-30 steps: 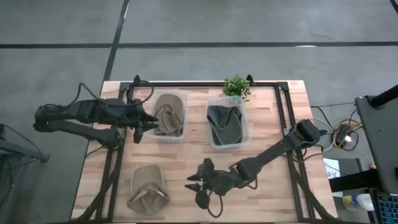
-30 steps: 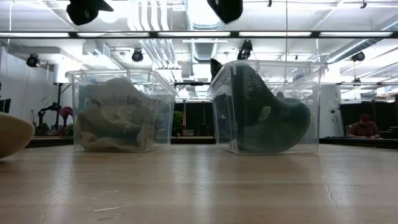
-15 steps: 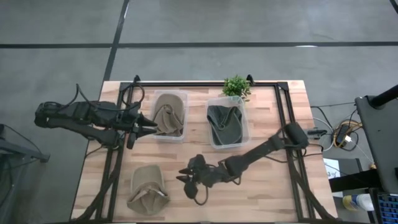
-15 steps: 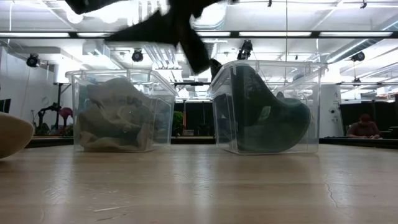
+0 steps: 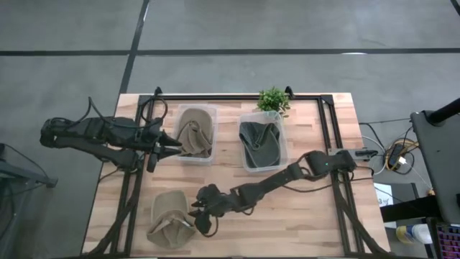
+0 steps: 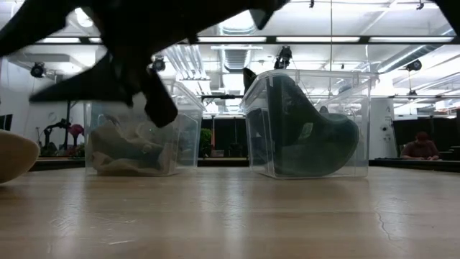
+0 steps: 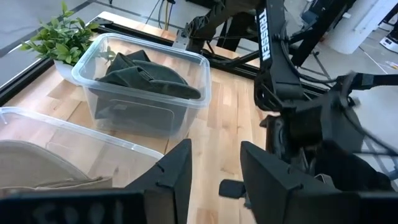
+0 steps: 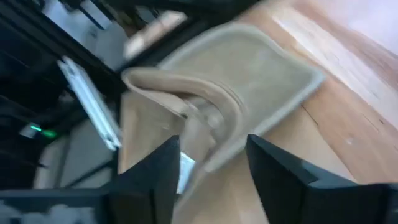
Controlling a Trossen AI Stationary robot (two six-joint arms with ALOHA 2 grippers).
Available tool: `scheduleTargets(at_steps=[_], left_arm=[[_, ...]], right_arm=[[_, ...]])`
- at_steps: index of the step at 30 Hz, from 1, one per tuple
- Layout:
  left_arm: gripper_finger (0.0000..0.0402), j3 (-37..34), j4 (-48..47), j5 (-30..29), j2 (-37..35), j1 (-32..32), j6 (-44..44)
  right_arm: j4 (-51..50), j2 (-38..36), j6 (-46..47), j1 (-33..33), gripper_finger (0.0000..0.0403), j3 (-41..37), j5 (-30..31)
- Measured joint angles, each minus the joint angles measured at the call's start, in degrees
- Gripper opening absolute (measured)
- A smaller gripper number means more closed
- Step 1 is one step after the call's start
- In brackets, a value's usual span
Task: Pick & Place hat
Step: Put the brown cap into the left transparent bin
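A tan hat [image 5: 169,216] lies on its brim and crown near the table's near-left corner; it fills the right wrist view [image 8: 214,106] and shows at the low view's left edge [image 6: 11,155]. My right gripper [image 5: 198,216] reaches across the table, open, just right of this hat, its fingers [image 8: 273,171] short of it and touching nothing. It is a dark blur in the low view [image 6: 122,65]. My left gripper [image 5: 159,147] waits, open, beside the left bin [image 5: 195,134], which holds another tan hat.
A second clear bin [image 5: 262,145] holds a dark green hat [image 7: 149,78]. A small potted plant [image 5: 272,99] stands at the far edge behind it. Black frame rails [image 5: 327,129] run along the table's sides. Bare wood lies between the bins and the near edge.
My right gripper has swept from the table's near middle toward its left edge, nearing the tan hat and dropping lower into the low view. My left gripper rose slightly, then held still. The hats have not moved.
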Motion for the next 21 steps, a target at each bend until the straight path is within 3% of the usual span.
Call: scheduleTargets(at_steps=[6,10,21], left_arm=[[0.0128,-0.88,0.97,0.00,0.08,0.00,-0.03],[0.0128,-0.89,1.48,0.00,0.10,0.00,-0.07],[0.0128,-0.76,1.90,0.00,0.24,0.00,0.44]], right_arm=[[-11.72,5.19,-1.16,-0.69,0.0250,10.39,0.06],[-13.45,6.50,-1.06,-1.37,0.0277,13.71,0.31],[-13.62,9.32,1.66,-2.06,0.0267,14.05,-0.24]])
